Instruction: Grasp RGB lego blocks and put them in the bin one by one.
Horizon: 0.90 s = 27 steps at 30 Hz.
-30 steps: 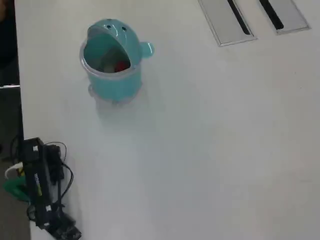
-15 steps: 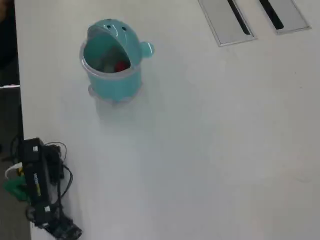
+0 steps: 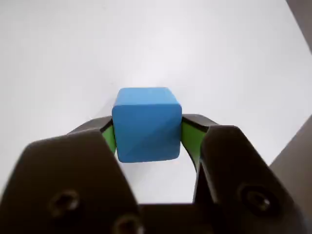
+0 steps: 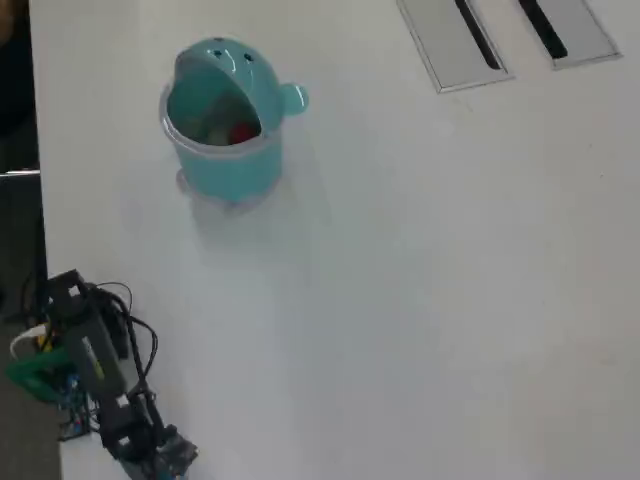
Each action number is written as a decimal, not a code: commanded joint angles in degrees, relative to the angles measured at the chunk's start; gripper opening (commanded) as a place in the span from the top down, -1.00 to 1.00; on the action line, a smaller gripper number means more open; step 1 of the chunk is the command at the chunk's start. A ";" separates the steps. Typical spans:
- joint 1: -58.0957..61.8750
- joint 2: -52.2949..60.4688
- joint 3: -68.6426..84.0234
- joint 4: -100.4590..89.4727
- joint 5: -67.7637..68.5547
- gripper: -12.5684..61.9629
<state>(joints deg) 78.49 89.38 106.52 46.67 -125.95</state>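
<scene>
In the wrist view the blue lego block (image 3: 146, 123) sits squarely between the green pads (image 3: 189, 139) of my gripper (image 3: 146, 130), which is shut on it above the white table. In the overhead view the arm (image 4: 100, 375) lies at the lower left corner, far from the bin, and the blue block does not show there. The teal bin (image 4: 225, 165) stands upright at the upper left with its domed lid flipped back. A red block (image 4: 241, 131) lies inside it.
Two grey cable slots (image 4: 455, 45) (image 4: 565, 30) are set into the table at the top right. The table's left edge runs just beside the arm's base. A dark table edge (image 3: 298, 156) shows at the right of the wrist view.
In the overhead view the arm has swung at the lower left, and its far end now reaches further right along the bottom edge. The bin and the red block have not moved.
</scene>
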 commanded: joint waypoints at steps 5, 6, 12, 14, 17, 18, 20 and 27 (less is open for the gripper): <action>-10.11 7.56 -5.10 -14.50 14.15 0.47; -12.04 8.17 -4.39 -18.28 14.24 0.47; -19.16 12.83 1.23 -32.70 19.86 0.47; -21.09 14.41 3.16 -35.42 19.86 0.47; -24.70 17.14 8.70 -44.38 21.88 0.48; -25.84 17.58 11.34 -50.10 22.68 0.48; -29.00 17.31 19.60 -73.65 25.31 0.48; -40.96 20.30 35.33 -99.14 30.15 0.76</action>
<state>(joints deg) 36.47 108.72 145.37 -46.76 -97.29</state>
